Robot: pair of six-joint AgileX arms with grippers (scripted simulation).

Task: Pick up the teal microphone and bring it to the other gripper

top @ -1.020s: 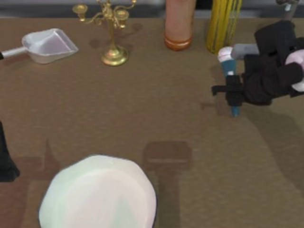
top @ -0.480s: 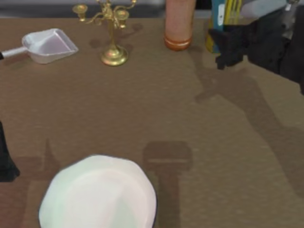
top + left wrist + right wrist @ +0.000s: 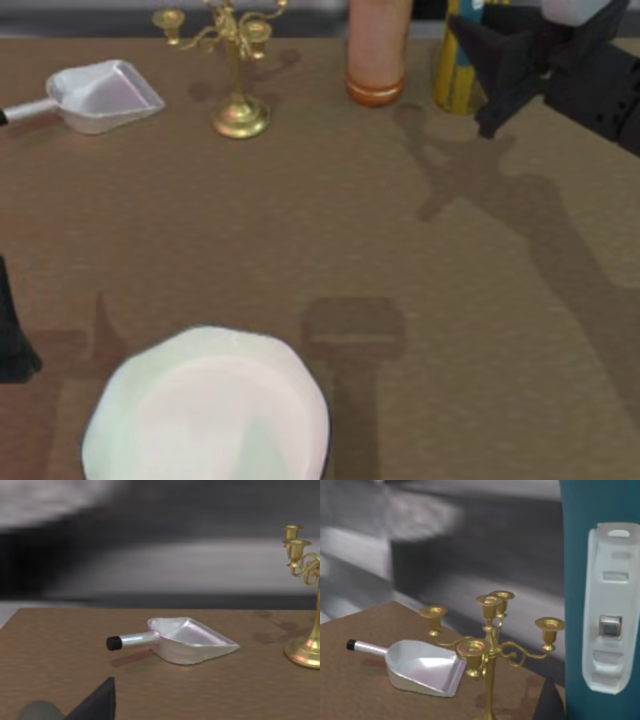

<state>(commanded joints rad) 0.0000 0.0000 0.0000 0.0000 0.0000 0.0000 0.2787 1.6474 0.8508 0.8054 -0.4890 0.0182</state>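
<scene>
I count one counter (image 3: 300,240) carrying one silver scoop (image 3: 100,95), one gold candelabra (image 3: 232,60) with five cups, one orange cylinder (image 3: 377,50), one yellow cylinder (image 3: 452,70) and one white plate (image 3: 205,410). One teal mic (image 3: 600,595) shows, bearing one white switch patch (image 3: 610,630). Two end effectors are in sight: my right end effector (image 3: 490,65) at the counter's far right, my left end effector (image 3: 12,340) at its left edge.

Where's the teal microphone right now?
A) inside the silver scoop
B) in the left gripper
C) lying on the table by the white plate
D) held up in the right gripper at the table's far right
D: the teal microphone fills the right wrist view close up, and the top view shows the right gripper raised at the far right, with a teal sliver at it.
</scene>
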